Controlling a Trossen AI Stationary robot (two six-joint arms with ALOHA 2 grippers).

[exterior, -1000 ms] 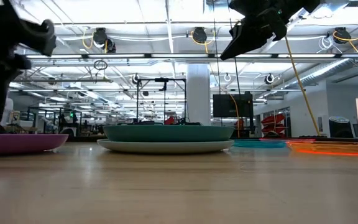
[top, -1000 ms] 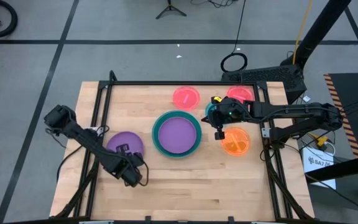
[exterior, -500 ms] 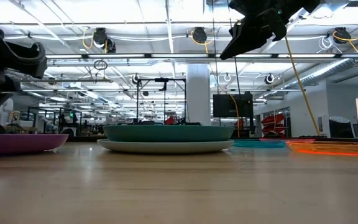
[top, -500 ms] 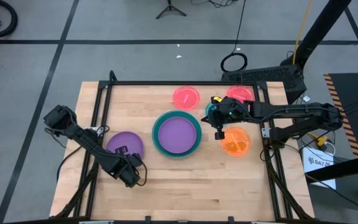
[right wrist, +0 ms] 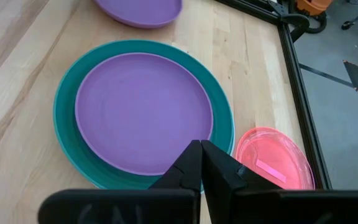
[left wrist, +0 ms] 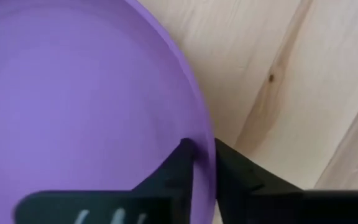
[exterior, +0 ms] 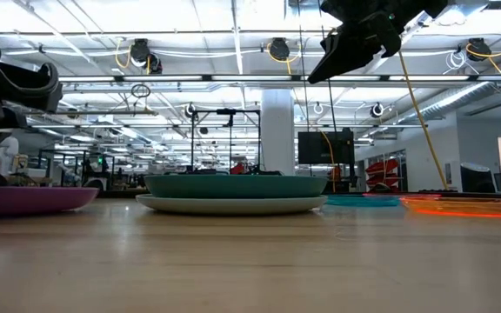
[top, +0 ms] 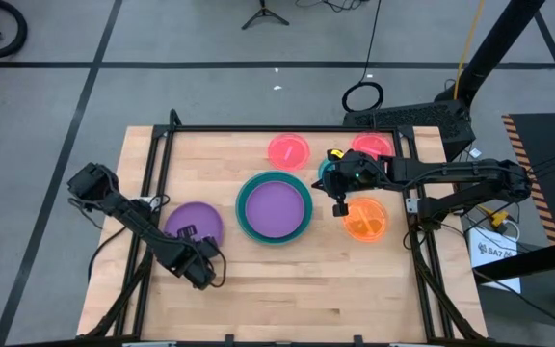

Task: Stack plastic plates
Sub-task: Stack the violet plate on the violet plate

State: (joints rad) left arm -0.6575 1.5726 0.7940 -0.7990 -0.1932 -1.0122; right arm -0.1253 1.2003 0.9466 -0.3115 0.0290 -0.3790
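A purple plate (top: 194, 222) lies flat on the table's left side, and my left gripper (top: 205, 256) is shut on its near right rim. In the middle, a second purple plate (top: 275, 206) sits inside the large teal plate (top: 246, 214). The teal plate rests on a pale plate (exterior: 233, 205). My right gripper (top: 340, 200) hangs shut and empty above the gap between that stack and the orange plate (top: 366, 219). Two pink plates (top: 288, 149) (top: 372, 145) lie at the far side. A small blue plate (top: 326, 173) is partly hidden under the right arm. My left gripper (left wrist: 205, 155) holds the purple plate's rim (left wrist: 207, 134) on its near right side. One finger (left wrist: 179, 169) is inside the plate and the other (left wrist: 241, 177) is outside over the wood. The fingers come down from above. The plate's underside (exterior: 24, 202) lies on the table.
A black frame (top: 162, 145) runs round the tabletop's left, far and right edges. Bare wood (top: 297, 289) fills the near half of the table. A pink plate (right wrist: 272, 163) shows just beyond the stack in the right wrist view.
My left gripper has come down toward the purple plate's rim. The right arm has kept still.
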